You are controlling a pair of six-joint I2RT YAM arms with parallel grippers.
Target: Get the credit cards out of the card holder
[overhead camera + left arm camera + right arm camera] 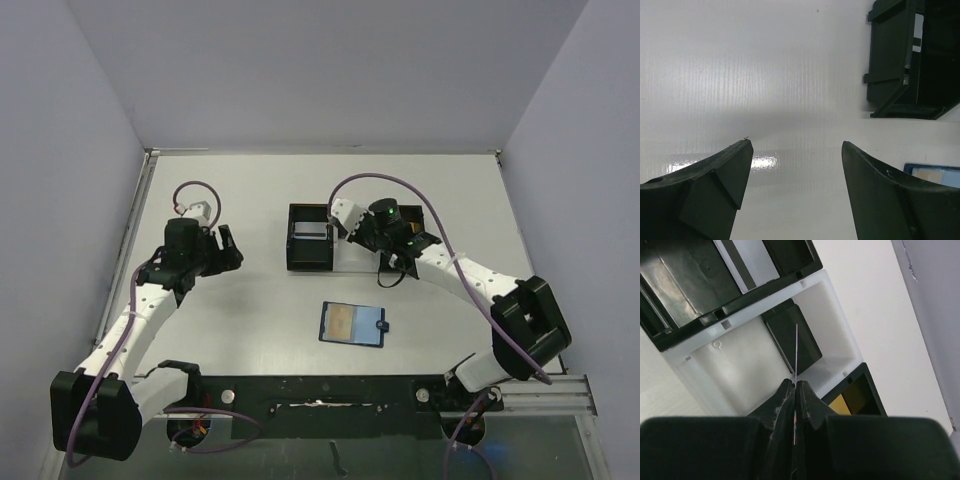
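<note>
Over white tray (735, 365): right gripper (794, 386) pinches one credit card (796, 352) edge-on, legible only from its wrist view; dark card (795, 337) lies beneath. Top view shows card holder (353, 324) spread open between the arms, tan card (345, 320) inside. Left gripper (795, 145) gapes, empty.

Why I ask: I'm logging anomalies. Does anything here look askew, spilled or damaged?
Nothing stands out. The card holder lies open and flat on the table with a tan card in it, and the right tool pinches a thin card edge-on over the white tray. No spill or damage shows.
</note>
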